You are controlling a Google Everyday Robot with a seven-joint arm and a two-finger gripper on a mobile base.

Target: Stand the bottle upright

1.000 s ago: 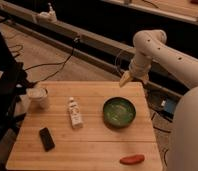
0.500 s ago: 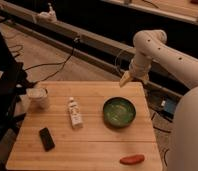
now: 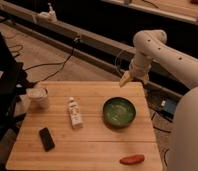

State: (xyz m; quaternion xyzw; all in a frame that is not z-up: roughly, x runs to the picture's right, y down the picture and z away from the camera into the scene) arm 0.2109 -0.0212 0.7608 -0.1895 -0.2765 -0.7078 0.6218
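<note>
I see the whitish bottle (image 3: 75, 113) lying flat, its pale label unreadable, my gripper (image 3: 126, 79) spread and empty above the table's (image 3: 92, 145) far edge.

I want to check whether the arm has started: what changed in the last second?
Nothing visibly changed. The gripper stays open and empty over the far edge of the table, beyond the bowl. The bottle lies flat as before, untouched.
</note>
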